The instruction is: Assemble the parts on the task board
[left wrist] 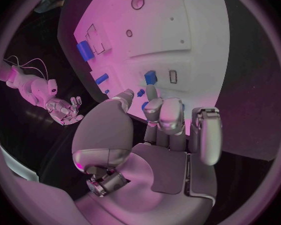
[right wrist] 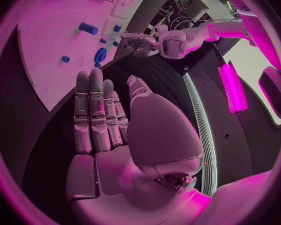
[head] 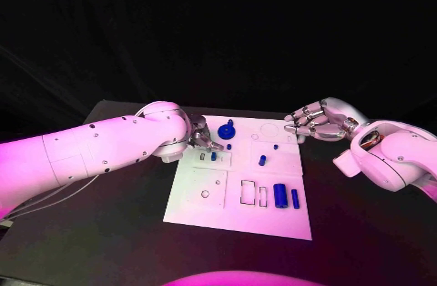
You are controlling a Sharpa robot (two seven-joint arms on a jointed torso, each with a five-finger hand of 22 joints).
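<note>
The white task board point(head: 239, 201) lies in the middle of the black table point(head: 109, 235), its long side running from near to far. The left hand point(head: 197, 138) hangs over the board's far left part, fingers curled downward, fingertips point(left wrist: 152, 92) well above a short blue peg point(head: 213, 155) that stands there. They do not touch or pinch anything. Just right of that hand sits a round blue disc point(head: 225, 132) with a small blue knob point(head: 230, 121) on its far side. Toward the board's middle stand a small blue peg point(head: 228, 146), a slightly larger blue peg point(head: 261, 161) and a tiny blue one point(head: 276, 147).

Near the board's right near corner lie a blue block point(head: 280, 196) and a slimmer blue bar point(head: 294, 196), side by side, next to two empty rectangular outlines point(head: 247, 192).

The right hand point(head: 314, 123) hovers at the board's far right edge, holding nothing; its fingers point(right wrist: 97, 112) lie straight and close together, thumb apart, palm facing the board.
</note>
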